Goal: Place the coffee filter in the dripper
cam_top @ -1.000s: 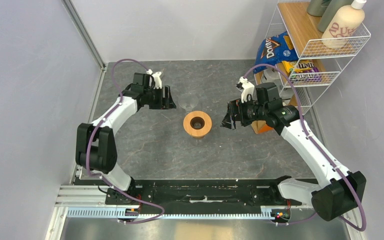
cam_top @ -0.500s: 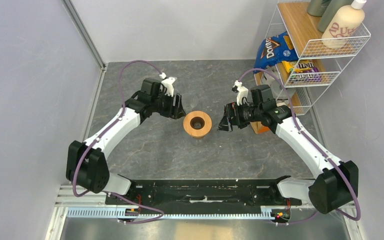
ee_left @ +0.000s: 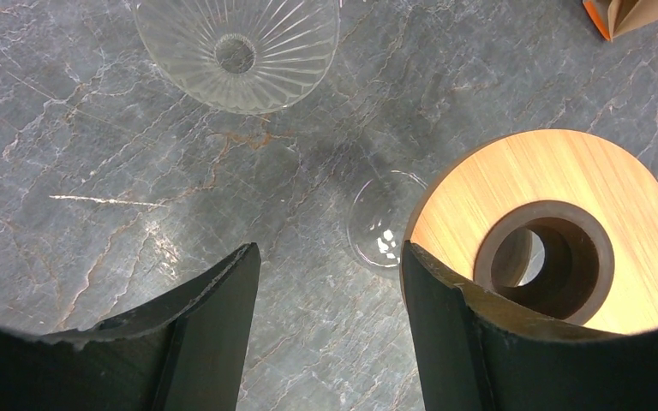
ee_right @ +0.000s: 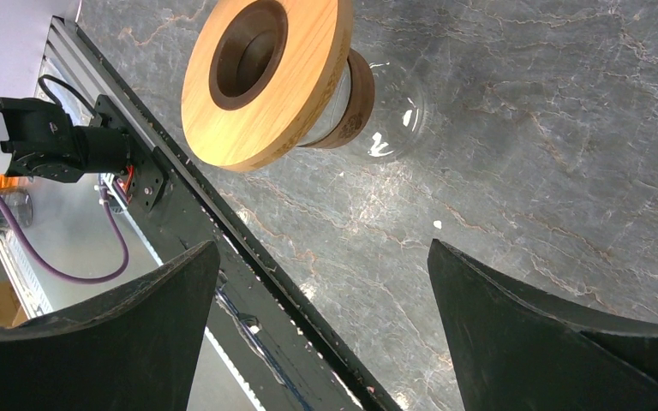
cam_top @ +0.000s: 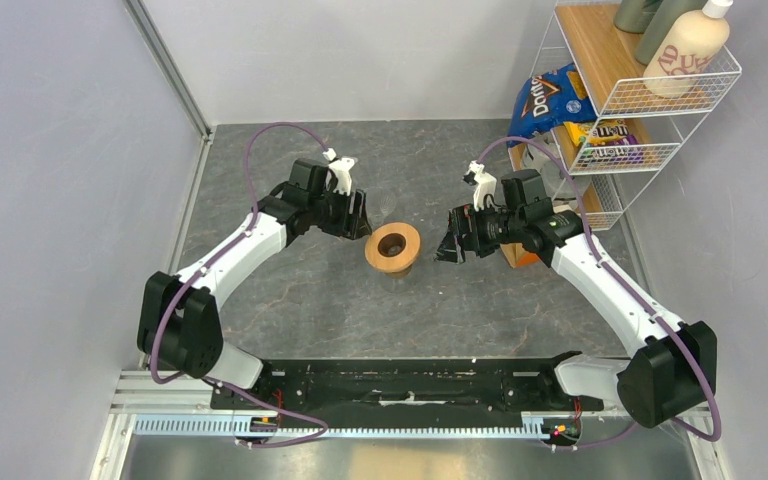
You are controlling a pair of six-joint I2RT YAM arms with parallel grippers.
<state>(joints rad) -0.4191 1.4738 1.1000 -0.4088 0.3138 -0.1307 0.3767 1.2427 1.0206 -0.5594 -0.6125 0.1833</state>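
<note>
Reaching in from the near edge, both arms meet around the dripper, which stands mid-table with its wooden collar up and looks slightly tipped. On its left, the left gripper has its jaws moderately apart and clamps nothing. In the left wrist view one finger overlaps the collar's rim, though whether they touch cannot be told, and the dripper's clear glass foot shows in the gap between the fingers. On the dripper's right, a little apart, the right gripper is spread wide and empty and faces the collar. Just beyond the left gripper a ribbed glass cone sits alone on the table, close to the dripper but not touching it. Farther right, the filter is a tan sheet in an orange box beside the right arm, well apart from the dripper. A wire shelf with snack bags and a bottle stands at the far right corner.
</note>
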